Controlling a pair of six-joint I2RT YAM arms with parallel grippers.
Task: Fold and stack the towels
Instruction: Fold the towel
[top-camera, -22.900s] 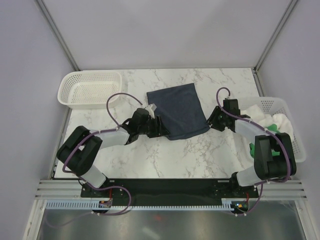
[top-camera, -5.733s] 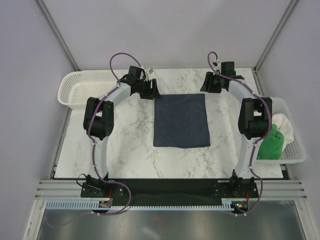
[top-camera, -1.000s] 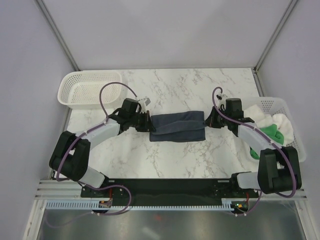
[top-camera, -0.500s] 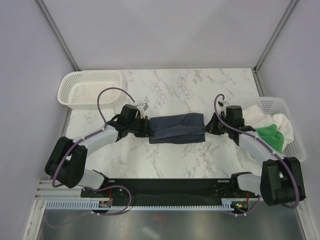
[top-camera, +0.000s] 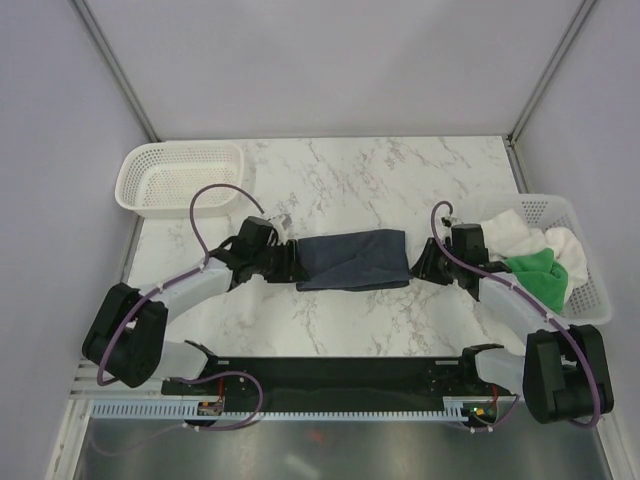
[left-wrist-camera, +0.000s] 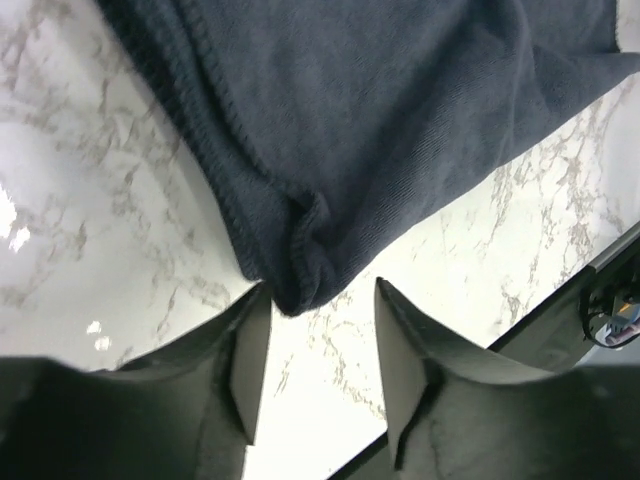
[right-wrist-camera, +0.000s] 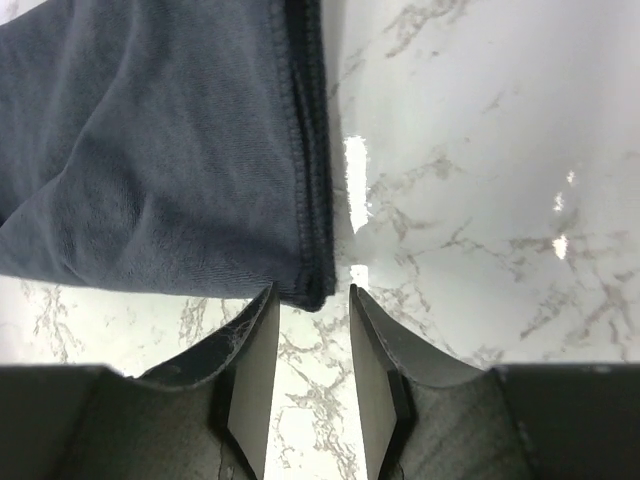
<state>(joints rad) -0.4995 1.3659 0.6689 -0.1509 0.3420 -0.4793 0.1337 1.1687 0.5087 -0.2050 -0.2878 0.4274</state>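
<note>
- At lower centre of the left wrist view, the left gripper (left-wrist-camera: 322, 298) has its fingers apart, with a navy towel (left-wrist-camera: 380, 120) corner lying loose at their tips.
- The right wrist view shows the right gripper (right-wrist-camera: 312, 295) likewise parted at another corner.
- Only the top view shows the towel folded into a band at mid-frame.

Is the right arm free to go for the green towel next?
Probably yes. The right tool is open, and the green towel lies uncovered in the basket. It sits close beside the arm's forearm, though, so the arm would likely have to fold back.
</note>
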